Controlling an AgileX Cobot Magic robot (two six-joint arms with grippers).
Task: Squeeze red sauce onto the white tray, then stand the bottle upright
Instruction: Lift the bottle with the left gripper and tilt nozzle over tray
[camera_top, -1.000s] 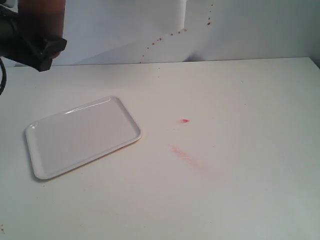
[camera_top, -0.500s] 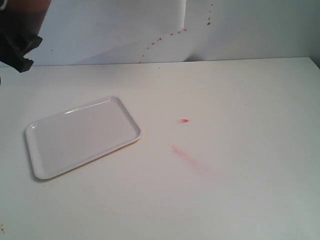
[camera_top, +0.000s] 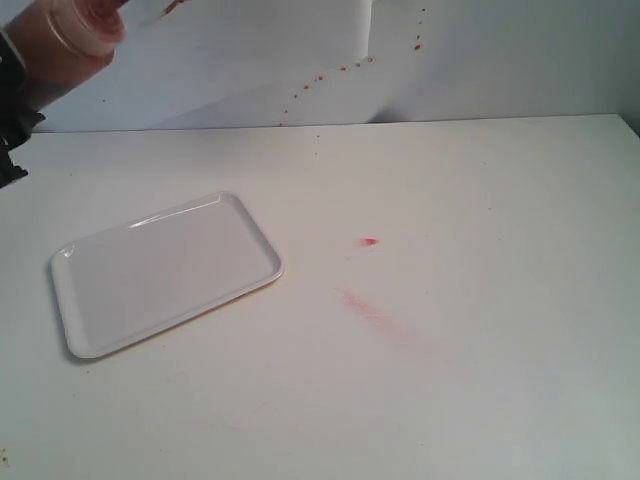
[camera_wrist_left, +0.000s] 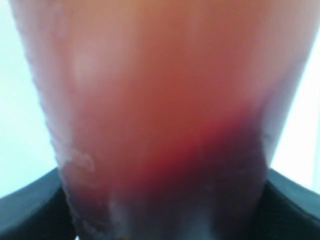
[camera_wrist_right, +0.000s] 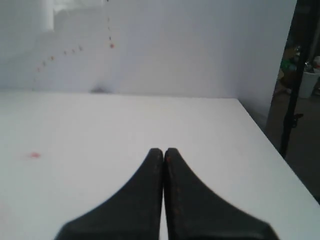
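Orange-tinted bottle (camera_top: 75, 35) — cut off at the exterior view's corner, blurred at the wrist — gripped by left pincer (camera_wrist_left: 165, 215); right pincer (camera_wrist_right: 163, 155) closed, empty.

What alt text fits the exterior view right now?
A translucent squeeze bottle is held tilted in the air at the top left corner, and lower in the frame a white tray lies bare on the white table. A small red spot and a faint pink streak mark the table right of the tray.

Low white tray (camera_top: 160, 270) occupies table (camera_top: 480, 380) left side; wide bare surface right of it. Raised bottle (camera_top: 75, 35) hangs above far-left corner; wall (camera_top: 500, 60) behind.
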